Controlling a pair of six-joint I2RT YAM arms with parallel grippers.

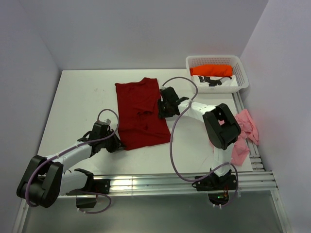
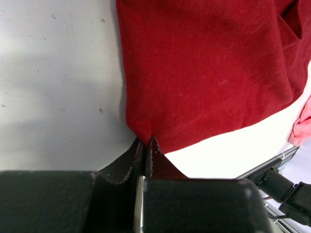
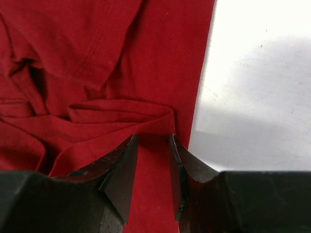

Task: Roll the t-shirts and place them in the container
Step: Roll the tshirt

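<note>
Left gripper (image 1: 119,144), nearest the bases: jaws pressed together, with the near-left corner of the dark red t-shirt (image 1: 138,114) pinched between the tips. In the left wrist view the left gripper (image 2: 147,143) shows no gap between its fingers, and the dark red t-shirt (image 2: 209,73) puckers to a point where it enters them. From that corner the fabric fans out away from the gripper, lying flat on the white table (image 1: 82,107). Right gripper (image 1: 163,108): jaws partly apart, nothing clamped between them. It sits at the shirt's right edge, about halfway up the garment. In the right wrist view the right gripper (image 3: 153,141) has its fingertips low over the dark red t-shirt (image 3: 73,73), with red cloth showing through the gap. A bunched horizontal fold lies just ahead of the tips, and the shirt's straight edge and bare table are just beside the right finger. Cannot tell whether the tips touch the cloth. The shirt lies spread lengthwise between the two arms, rumpled near the right gripper. The pale pink t-shirt (image 1: 245,128) is heaped at the table's right edge, beside the right arm and well apart from both grippers. Far right corner: the bright orange t-shirt (image 1: 211,70) lies in the white lattice basket (image 1: 241,85).
</note>
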